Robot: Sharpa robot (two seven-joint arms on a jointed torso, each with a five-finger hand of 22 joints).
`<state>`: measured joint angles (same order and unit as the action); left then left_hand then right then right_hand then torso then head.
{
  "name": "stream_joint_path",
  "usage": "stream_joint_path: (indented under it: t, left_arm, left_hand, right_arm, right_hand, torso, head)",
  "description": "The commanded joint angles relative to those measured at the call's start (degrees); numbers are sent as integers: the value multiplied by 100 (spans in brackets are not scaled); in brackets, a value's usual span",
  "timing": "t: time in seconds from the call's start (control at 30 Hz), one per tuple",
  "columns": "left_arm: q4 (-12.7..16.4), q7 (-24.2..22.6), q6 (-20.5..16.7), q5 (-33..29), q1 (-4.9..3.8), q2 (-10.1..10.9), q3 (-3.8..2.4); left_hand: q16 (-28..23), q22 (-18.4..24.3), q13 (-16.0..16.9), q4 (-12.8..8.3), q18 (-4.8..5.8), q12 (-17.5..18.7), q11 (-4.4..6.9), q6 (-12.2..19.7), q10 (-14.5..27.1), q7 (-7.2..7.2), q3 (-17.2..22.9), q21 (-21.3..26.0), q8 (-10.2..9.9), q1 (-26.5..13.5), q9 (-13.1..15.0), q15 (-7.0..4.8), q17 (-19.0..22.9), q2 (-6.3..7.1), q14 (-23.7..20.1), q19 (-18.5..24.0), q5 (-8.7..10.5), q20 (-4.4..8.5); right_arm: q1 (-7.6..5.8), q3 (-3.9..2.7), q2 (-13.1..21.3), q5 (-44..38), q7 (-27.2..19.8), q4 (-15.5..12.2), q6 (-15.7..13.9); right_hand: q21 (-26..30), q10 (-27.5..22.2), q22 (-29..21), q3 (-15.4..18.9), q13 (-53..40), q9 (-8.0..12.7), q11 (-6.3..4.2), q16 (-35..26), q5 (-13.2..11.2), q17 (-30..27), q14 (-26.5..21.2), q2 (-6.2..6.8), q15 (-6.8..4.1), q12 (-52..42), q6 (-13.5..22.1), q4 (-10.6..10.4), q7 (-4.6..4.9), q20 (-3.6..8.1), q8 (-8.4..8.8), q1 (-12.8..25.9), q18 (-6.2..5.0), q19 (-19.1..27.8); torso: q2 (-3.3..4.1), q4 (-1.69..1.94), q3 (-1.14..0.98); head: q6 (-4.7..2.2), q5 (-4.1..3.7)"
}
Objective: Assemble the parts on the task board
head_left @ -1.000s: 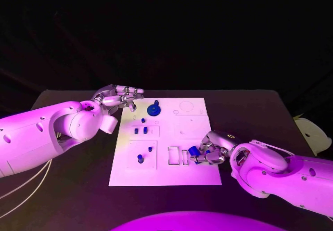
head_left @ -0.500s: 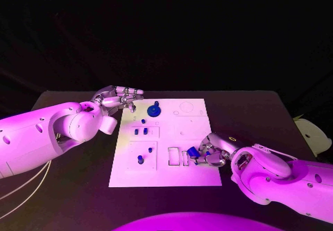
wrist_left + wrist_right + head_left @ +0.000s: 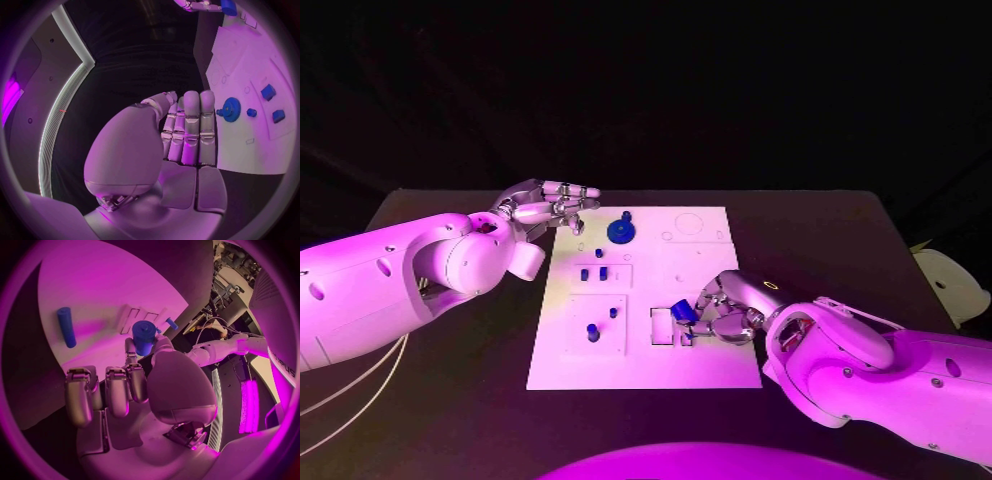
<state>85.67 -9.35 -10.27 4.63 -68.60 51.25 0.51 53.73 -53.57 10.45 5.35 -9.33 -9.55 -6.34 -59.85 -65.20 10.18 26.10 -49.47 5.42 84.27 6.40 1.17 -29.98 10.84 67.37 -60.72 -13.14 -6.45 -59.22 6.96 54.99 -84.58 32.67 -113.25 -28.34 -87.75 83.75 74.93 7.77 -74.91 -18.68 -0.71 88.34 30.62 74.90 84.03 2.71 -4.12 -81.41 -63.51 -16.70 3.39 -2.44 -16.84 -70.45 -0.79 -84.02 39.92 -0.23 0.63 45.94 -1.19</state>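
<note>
The white task board (image 3: 678,365) lies in the middle of the black table. My right hand (image 3: 723,308) hovers over its near half and pinches a short blue part (image 3: 684,312) between thumb and a finger, just above the rectangular slots (image 3: 661,323). The right wrist view shows that part (image 3: 144,335) at the fingertips and a blue rod (image 3: 66,326) lying on the board. My left hand (image 3: 548,205) stays at the board's far left corner, fingers straight and side by side, holding nothing (image 3: 187,130). A blue gear (image 3: 620,232) stands close beside it.
Small blue pieces (image 3: 593,272) sit in the middle left recess, and others (image 3: 594,332) in the near left recess. A white object (image 3: 946,280) stands off the table's right edge. Thin cables (image 3: 358,385) hang under my left arm.
My right hand has carried the blue part leftward, from just right of the rectangular slots to above them. The left hand has not moved.
</note>
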Motion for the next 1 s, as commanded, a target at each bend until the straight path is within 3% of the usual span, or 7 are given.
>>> stream_joint_path:
  t: [0.03, 0.2, 0.33, 0.67, 0.77, 0.83, 1.0]
  left_arm:
    - [10, -27, 100, -3, -6, -19, -4]
    - [17, -26, 100, -3, -6, -30, -4]
    - [29, -23, 102, -3, -6, -32, -4]
    - [36, -22, 102, -3, -6, -27, -4]
    - [37, -20, 102, -3, -6, -22, -4]
    - [37, -19, 100, -3, -7, -19, -4]
    - [39, -17, 100, -3, -7, -16, -4]
  left_hand:
    - [30, 9, 9, -4, -60, -26, 15, 18, 40, 24, -18, 18, 17, -15, -7, 36, 9, -21, -7, -24, 14, -17]
    - [30, 9, 9, -4, -60, -26, 15, 18, 40, 24, -18, 18, 17, -15, -7, 36, 9, -21, -7, -24, 14, -17]
    - [30, 9, 9, -4, -60, -26, 15, 18, 40, 24, -18, 18, 17, -15, -7, 36, 9, -21, -7, -24, 14, -17]
    - [30, 9, 9, -4, -60, -26, 15, 18, 40, 24, -18, 18, 17, -15, -7, 36, 9, -21, -7, -24, 14, -17]
    - [30, 9, 9, -4, -60, -26, 15, 18, 40, 24, -18, 18, 17, -15, -7, 36, 9, -21, -7, -24, 14, -17]
    - [30, 9, 9, -4, -60, -26, 15, 18, 40, 24, -18, 18, 17, -15, -7, 36, 9, -21, -7, -24, 14, -17]
    - [34, 19, 9, 2, -62, -39, 14, 26, 56, 25, -29, 34, 19, -31, -13, 38, 18, -26, -9, -21, 12, -19]
  right_arm:
    - [10, 1, -110, 320, -32, 55, 142]
    - [18, 3, -311, 491, -8, 188, 323]
    - [20, 3, -411, 548, 18, 268, 396]
    - [20, 2, -532, 568, 41, 399, 435]
    - [20, 2, -543, 547, 46, 423, 425]
    - [20, 2, -549, 525, 47, 433, 408]
    - [20, 2, -561, 439, 44, 450, 325]
  right_hand:
    - [-7, 79, 1445, 47, -533, -23, -32, 27, 23, 1187, 529, -72, -31, -14, -49, -7, -27, 40, -26, 43, 31, -510]
    - [-20, 105, 1449, 114, -574, -61, -35, 33, -32, 1200, 532, -125, -34, -40, -51, -10, -32, 44, -35, 194, 34, -514]
    - [-30, 105, 1452, 185, -569, -103, -42, 35, -112, 1205, 533, -153, -39, -24, -57, -8, -41, 49, -47, 323, 36, -518]
    - [-22, 92, 1449, 274, -540, -160, -50, 34, -267, 1202, 532, -169, -46, 18, -58, -6, -50, 56, -63, 447, 34, -514]
    - [-18, 88, 1447, 339, -531, -200, -52, 32, -534, 1196, 530, -177, -48, 38, -52, -4, -52, 58, -73, 536, 33, -512]
    - [-5, 82, 1444, 407, -521, -237, -50, 27, -909, 1186, 528, -161, -47, 58, -48, -7, -51, 59, -83, 654, 30, -506]
    - [49, 47, 1428, 432, -475, -330, -37, 10, -1879, 1150, 519, 83, -35, 135, 2, -21, -33, 51, -91, 1024, 18, -482]
  torso:
    - [6, 4, -2]
    - [12, 15, -2]
    - [13, 3, -1]
    - [13, 7, -5]
    - [13, 5, -5]
    - [13, 3, -4]
    - [11, 1, -3]
  head:
    - [-3, 14]
    - [-1, 21]
    - [7, 47]
    - [17, 69]
    - [26, 74]
    - [28, 76]
    - [24, 77]
